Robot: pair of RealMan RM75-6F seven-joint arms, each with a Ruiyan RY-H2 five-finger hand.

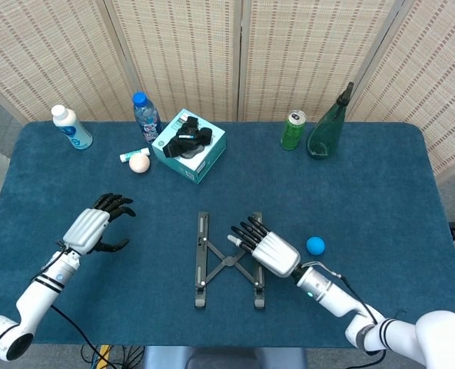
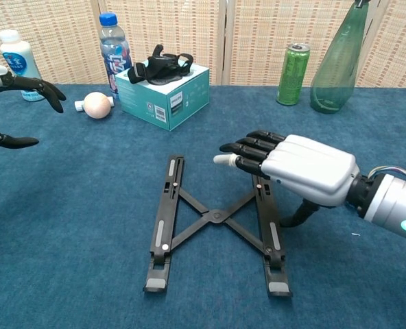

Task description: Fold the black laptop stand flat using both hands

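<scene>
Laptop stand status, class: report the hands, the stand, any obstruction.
Right hand over the stand's right rail, fingers extended. Left hand open, well clear. Black laptop stand spread in an X, not folded. Nothing obstructing.

Blue table (image 1: 381,177): stand (image 1: 229,261), box (image 1: 190,146), bottles, can, balls.

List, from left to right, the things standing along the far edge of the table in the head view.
White bottle → water bottle with blue cap → teal box → green can → green glass bottle.
</scene>
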